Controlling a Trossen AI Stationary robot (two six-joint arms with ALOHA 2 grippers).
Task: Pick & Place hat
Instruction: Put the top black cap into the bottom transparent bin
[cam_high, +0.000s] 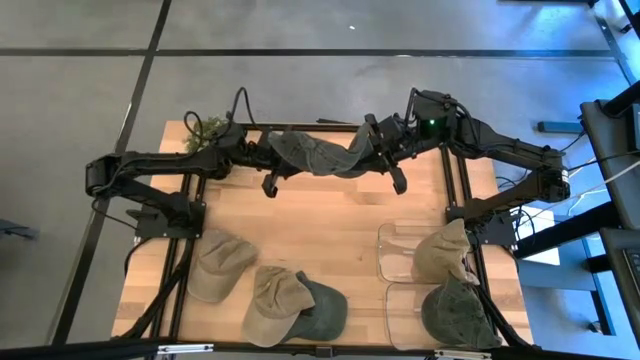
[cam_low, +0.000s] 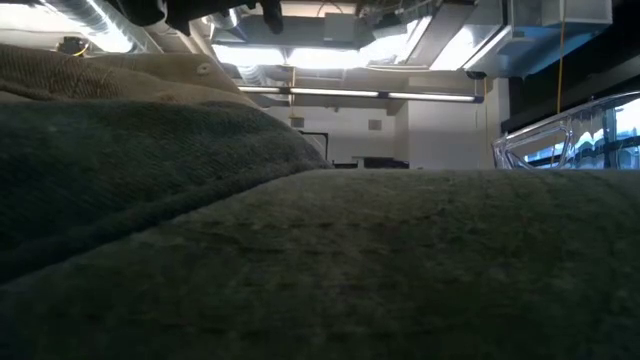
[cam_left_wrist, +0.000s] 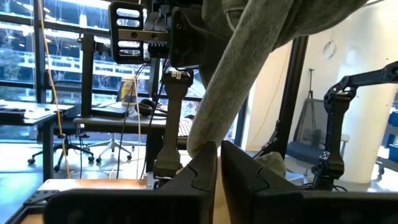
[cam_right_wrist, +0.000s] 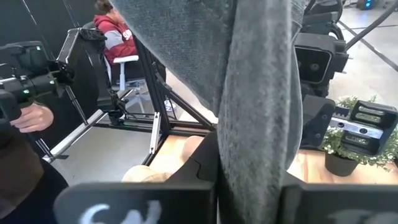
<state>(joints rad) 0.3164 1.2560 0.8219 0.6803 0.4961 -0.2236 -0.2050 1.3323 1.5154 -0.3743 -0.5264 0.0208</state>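
1. A dark green hat (cam_high: 312, 152) is held stretched in the air between the two grippers, above the far edge of the worktop (cam_high: 330, 235).
2. One end of the hat is pinched by the left gripper (cam_high: 262, 150), its fingers (cam_left_wrist: 198, 177) pressed nearly together on the fabric.
3. The other end is clamped by the right gripper (cam_high: 375, 145), its fingers closed on the cloth.
4. Three more caps (cam_high: 268, 290) are seen near the worktop's near edge, toward the left.
5. Two clear trays (cam_high: 400, 285) with a cap in each are seen at the near right corner.
6. A small potted plant (cam_high: 203, 128) stands at the far left corner.
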